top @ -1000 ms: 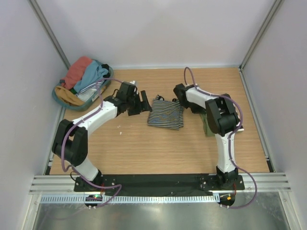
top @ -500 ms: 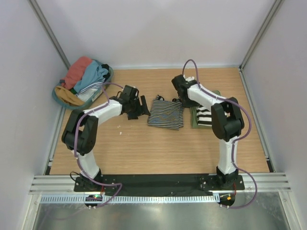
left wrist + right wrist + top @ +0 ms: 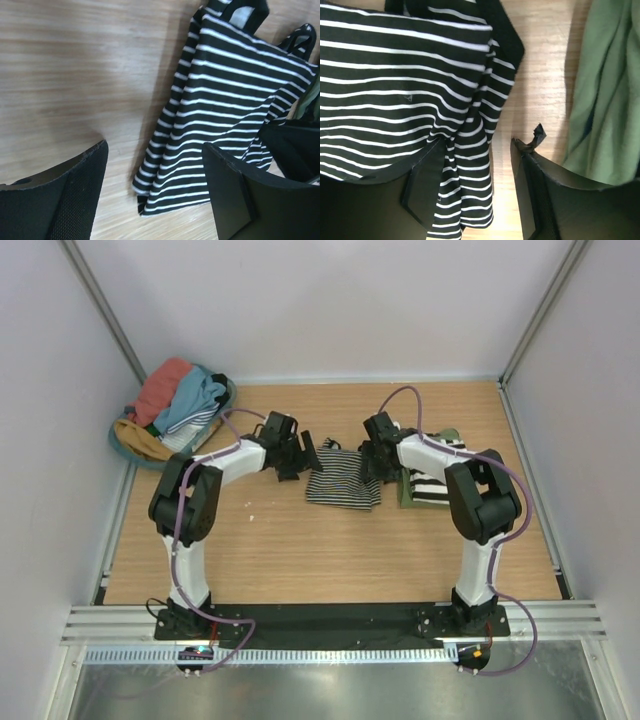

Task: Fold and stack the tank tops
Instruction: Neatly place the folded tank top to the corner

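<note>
The left tool [image 3: 155, 150] stood wide open, its two black fingers [image 3: 75, 195] well apart and low over the counter [image 3: 60, 75]. The near corner of the striped tank top [image 3: 235, 85] reached into the gap between them, and neither finger closed on the cloth. The right tool [image 3: 477, 147] was open too, its jaws moderately apart, straddling the opposite edge of the same top. A bunched fold of striped cloth lay in the gap, one finger [image 3: 425, 190] sat against that cloth and the other stood on bare wood. Whether the first finger lay over or under the fabric I could not tell.

Seen from above, the striped tank top lay folded in the middle of the counter between the two tools, its straps pointing to the far side. Just beyond the right tool lay an olive green top [image 3: 600, 100], parted from the striped one by a strip of bare wood. A second striped top [image 3: 432, 483] rested on it. Well apart, at the far left corner, a round basket [image 3: 128, 452] held a heap of more tops: a coral top [image 3: 162, 385], a teal blue top [image 3: 192, 395] and a mustard top [image 3: 140, 438]
</note>
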You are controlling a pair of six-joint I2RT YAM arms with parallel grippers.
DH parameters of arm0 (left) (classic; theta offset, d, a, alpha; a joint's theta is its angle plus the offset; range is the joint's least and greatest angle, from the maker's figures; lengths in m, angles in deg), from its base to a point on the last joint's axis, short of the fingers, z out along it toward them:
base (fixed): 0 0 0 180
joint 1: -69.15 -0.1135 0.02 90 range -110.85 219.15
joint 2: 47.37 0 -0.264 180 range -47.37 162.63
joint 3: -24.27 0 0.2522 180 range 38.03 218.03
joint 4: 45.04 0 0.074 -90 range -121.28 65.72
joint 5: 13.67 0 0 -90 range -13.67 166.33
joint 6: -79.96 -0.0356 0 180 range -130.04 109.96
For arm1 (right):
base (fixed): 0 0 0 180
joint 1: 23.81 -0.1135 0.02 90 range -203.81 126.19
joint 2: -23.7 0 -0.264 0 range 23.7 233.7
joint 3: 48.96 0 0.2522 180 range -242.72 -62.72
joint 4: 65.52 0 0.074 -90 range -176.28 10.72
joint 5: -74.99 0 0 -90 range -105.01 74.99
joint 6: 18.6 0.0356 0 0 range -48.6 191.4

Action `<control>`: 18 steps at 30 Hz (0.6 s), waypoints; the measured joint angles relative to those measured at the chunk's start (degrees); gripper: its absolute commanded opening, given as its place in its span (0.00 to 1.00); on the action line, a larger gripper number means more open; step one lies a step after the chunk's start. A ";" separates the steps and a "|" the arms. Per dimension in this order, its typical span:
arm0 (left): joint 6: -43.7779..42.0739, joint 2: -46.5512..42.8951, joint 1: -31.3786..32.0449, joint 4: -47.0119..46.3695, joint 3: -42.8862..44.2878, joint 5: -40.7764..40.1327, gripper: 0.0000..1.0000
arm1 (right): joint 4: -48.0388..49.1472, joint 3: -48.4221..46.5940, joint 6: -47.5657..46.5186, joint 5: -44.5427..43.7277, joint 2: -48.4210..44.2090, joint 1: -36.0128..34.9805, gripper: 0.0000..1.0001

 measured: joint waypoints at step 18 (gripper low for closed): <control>2.60 4.79 0.68 -3.74 4.17 2.03 0.60 | 8.98 3.34 3.52 8.68 -0.46 2.25 0.01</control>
